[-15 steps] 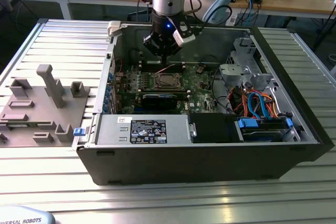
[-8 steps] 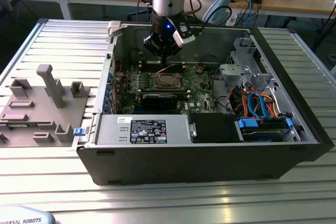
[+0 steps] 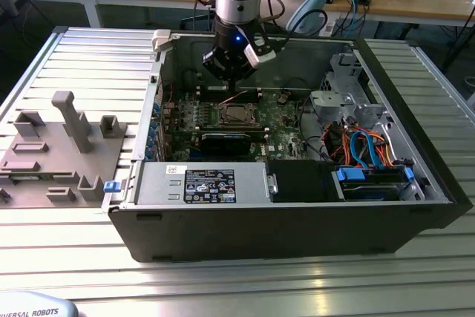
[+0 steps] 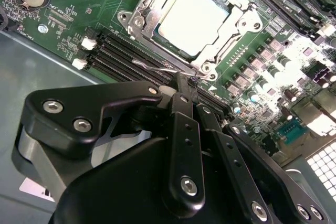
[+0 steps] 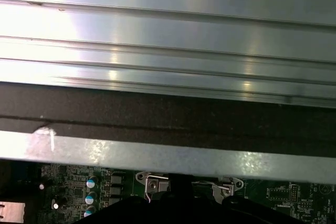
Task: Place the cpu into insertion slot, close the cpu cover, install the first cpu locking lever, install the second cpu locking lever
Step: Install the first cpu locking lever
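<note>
Black gripper (image 4: 185, 85); just beyond its jaws, a pale silvery-grey cpu (image 4: 193, 20) framed by the shiny silver cpu cover (image 4: 140, 18); green circuit board (image 4: 79, 3) around; ribbed silver-grey table (image 3: 67, 257).

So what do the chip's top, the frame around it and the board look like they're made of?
Chip: likely metal, matte silvery-grey top with soft glare. Cover frame: shiny stamped metal, bright highlights on its edges. Board: green laminate, apparently glossy, with fine traces and soldered parts.
</note>
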`<move>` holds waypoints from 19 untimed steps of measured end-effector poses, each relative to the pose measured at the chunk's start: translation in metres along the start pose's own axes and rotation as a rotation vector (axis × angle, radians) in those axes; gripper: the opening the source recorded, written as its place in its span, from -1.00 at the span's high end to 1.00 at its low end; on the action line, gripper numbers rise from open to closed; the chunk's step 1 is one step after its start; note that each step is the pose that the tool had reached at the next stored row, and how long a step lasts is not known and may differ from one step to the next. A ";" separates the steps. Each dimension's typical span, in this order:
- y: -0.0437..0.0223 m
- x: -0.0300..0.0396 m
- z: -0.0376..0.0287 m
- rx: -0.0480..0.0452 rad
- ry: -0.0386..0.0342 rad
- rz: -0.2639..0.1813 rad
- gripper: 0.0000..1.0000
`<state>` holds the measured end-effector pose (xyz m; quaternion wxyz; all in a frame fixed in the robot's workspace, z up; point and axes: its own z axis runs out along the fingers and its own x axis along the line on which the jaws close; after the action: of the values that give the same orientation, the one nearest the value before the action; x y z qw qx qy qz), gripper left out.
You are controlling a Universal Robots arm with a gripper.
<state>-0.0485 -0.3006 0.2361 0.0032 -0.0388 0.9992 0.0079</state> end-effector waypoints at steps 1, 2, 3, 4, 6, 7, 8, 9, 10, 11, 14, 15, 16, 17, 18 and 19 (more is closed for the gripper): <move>0.0000 0.0000 0.0003 0.0000 0.0000 0.000 0.79; 0.0000 0.0000 0.0004 0.0000 0.0000 0.000 0.79; 0.0000 0.0000 0.0006 0.0000 0.0000 0.000 0.79; 0.0000 0.0000 0.0008 0.0000 -0.0001 0.000 0.79; 0.0000 0.0000 0.0013 0.0000 -0.0001 0.000 0.79; 0.0000 0.0000 0.0017 0.0000 -0.0001 0.000 0.79; 0.0000 0.0000 0.0019 0.0000 0.0000 0.000 0.79; 0.0000 0.0000 0.0021 0.0000 0.0000 0.000 0.79; -0.0001 0.0001 0.0022 -0.0004 -0.0001 0.000 0.79; 0.0000 0.0001 0.0024 -0.0016 -0.0002 0.000 0.79; 0.0000 0.0002 0.0027 -0.0178 -0.0015 0.000 0.79; 0.0000 0.0005 0.0031 -0.0242 -0.0020 0.000 0.79; 0.0000 0.0005 0.0035 -0.0267 -0.0022 0.000 0.79; 0.0000 0.0006 0.0039 -0.0278 -0.0024 0.000 0.79; 0.0000 0.0006 0.0045 -0.0284 -0.0023 0.000 0.79; 0.0000 0.0006 0.0052 -0.0286 -0.0023 0.000 0.79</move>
<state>-0.0490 -0.3006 0.2309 0.0038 -0.0389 0.9990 0.0222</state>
